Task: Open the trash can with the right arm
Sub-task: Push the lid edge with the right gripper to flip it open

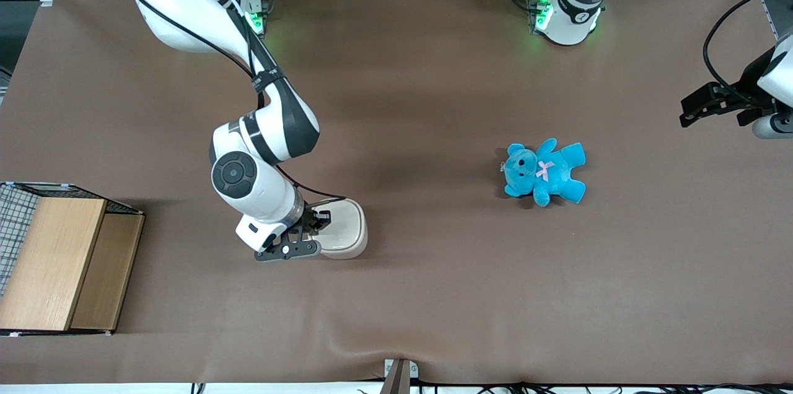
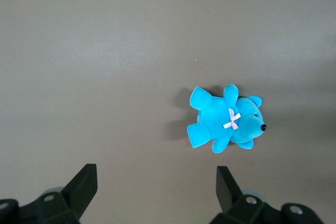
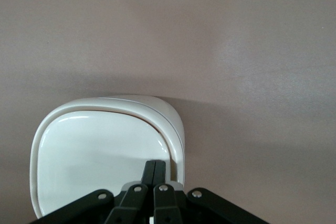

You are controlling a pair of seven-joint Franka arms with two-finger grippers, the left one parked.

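The wooden box (image 1: 59, 264) stands at the working arm's end of the worktop, near the front edge. The trash can (image 1: 344, 230) sits toward that same edge, lid down, and the gripper (image 1: 316, 220) is over its lid with fingers (image 3: 155, 170) pressed together; a blue teddy (image 1: 545, 172) lies well apart, toward the parked arm's end

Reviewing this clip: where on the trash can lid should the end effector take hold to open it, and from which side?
Probably at the lid's edge, where the right arm's end effector sits with fingers shut together over the trash can. The lid is smooth and shows no handle, and a thin tan gap shows along another edge, so hooking the rim from above and lifting looks best. The hinge side cannot be told.
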